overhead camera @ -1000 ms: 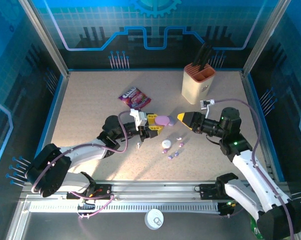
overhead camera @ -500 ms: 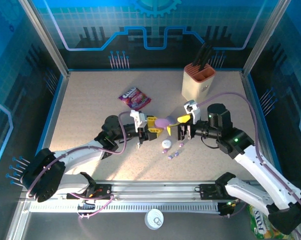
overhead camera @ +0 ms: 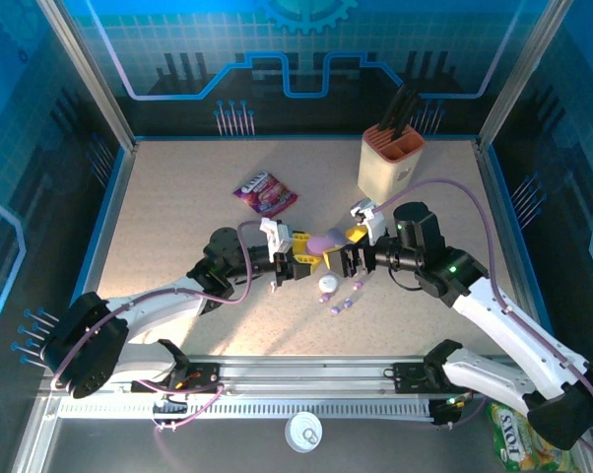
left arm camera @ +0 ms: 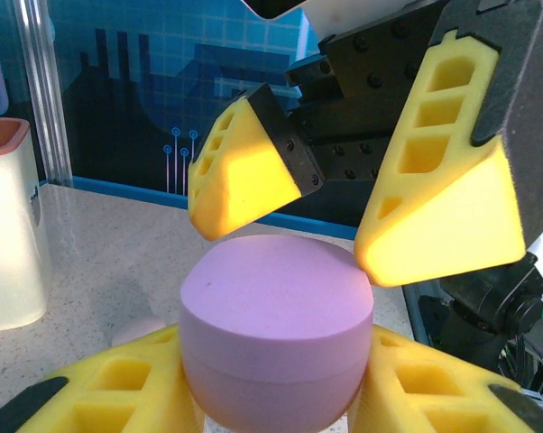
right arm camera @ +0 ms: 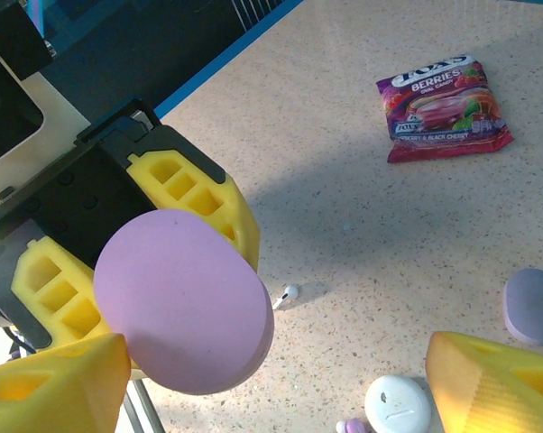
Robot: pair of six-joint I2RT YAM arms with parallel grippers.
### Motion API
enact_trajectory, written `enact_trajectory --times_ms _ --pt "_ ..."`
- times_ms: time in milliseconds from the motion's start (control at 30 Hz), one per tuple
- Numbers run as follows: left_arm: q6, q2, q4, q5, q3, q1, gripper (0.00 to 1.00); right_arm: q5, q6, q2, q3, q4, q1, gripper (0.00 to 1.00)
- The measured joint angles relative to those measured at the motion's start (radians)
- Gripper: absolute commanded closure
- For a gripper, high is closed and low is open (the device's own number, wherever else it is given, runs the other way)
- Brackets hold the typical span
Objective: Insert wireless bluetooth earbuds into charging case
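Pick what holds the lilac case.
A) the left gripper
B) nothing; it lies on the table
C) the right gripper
A: the lilac case sits clamped between the yellow fingers of the left gripper, raised off the table, while the right gripper stands open by its lid.

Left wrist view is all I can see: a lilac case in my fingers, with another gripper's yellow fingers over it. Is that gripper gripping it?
Observer: No. The right gripper is open, straddling the lilac case, which the left gripper holds off the table.
Operator: Any earbuds nearby?
Observer: One white earbud lies on the table close to the left gripper.
Operator: Any more?
Observer: Yes, lilac earbuds lie beside a round white case.
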Motion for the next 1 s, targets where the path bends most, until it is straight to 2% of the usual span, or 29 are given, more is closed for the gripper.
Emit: enact_trajectory --times_ms 333,700,1000 --pt "0.000 0.000 -0.012 -0.003 0.004 0.000 0.61 0.043 -0.007 -0.015 0.000 0.018 0.005 0.16" --pt "0.000 0.006 -0.022 0.023 0.004 0.000 0.61 0.143 0.001 -0.011 0.011 0.098 0.003 0.16" --pt "0.000 0.006 -0.018 0.027 0.004 -0.003 0.61 0.116 0.019 0.005 0.027 0.104 -0.038 0.16"
